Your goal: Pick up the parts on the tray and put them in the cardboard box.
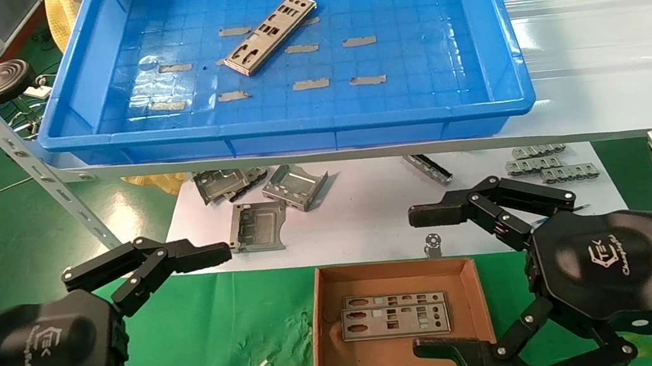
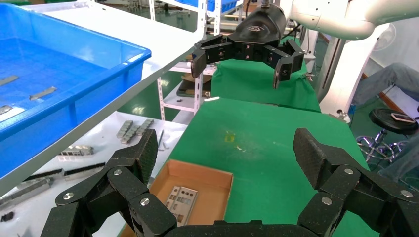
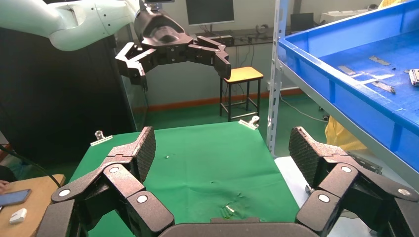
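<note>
A green cloth covers the tabletop (image 1: 218,326), with a white sheet (image 1: 362,216) laid along its far edge and a pale shelf (image 1: 600,42) standing above and behind it. On that shelf sits the bright-blue tray (image 1: 293,133), and on its grid floor lies one part (image 1: 271,32), a punched silver-grey plate set at a slant, among roughly ten short grey tape strips (image 1: 310,84). The small cardboard box (image 1: 326,330) rests on the green cloth between the two arms, holding two more parts (image 1: 396,317) lying flat side by side and slightly overlapped.

The left gripper (image 1: 237,320) hovers just left of the box with its fingers (image 1: 199,255) spread wide apart, gripping nothing. The right gripper (image 1: 435,279) hovers at the box's right side, fingers (image 1: 432,214) likewise wide apart and empty; its near fingertip reaches over the box's front right corner. The plate in the tray lies well apart from both (up on the shelf, beyond the white sheet).

On the white sheet lie about three folded grey metal brackets (image 1: 294,186), a narrow metal strip (image 1: 428,168), and three small notched pieces (image 1: 543,164) at the right.
</note>
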Controlling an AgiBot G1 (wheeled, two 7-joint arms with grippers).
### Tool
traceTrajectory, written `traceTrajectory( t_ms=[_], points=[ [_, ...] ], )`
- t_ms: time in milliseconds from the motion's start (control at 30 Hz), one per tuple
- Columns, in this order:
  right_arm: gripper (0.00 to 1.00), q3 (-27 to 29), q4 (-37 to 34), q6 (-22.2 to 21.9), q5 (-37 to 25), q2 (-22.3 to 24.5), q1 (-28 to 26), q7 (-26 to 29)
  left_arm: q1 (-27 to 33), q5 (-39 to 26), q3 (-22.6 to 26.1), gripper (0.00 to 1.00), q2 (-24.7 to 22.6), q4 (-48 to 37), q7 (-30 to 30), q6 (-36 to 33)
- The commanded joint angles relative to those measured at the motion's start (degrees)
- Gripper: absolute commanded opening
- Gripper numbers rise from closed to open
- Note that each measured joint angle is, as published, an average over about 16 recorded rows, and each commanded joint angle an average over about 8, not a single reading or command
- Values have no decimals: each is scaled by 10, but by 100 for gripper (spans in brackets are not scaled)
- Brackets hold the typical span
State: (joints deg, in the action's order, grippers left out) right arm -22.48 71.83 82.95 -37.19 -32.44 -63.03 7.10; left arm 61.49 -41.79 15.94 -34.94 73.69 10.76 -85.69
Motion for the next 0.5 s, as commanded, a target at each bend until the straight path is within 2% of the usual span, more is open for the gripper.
traceTrajectory(
  t_ms=[33,500],
  points=[
    [100,0,0,0,0,0,0,0,0,0,0,100,0,-1,0,0],
    [100,0,0,0,0,0,0,0,1,-1,1,100,-1,-2,-1,0]
  ],
)
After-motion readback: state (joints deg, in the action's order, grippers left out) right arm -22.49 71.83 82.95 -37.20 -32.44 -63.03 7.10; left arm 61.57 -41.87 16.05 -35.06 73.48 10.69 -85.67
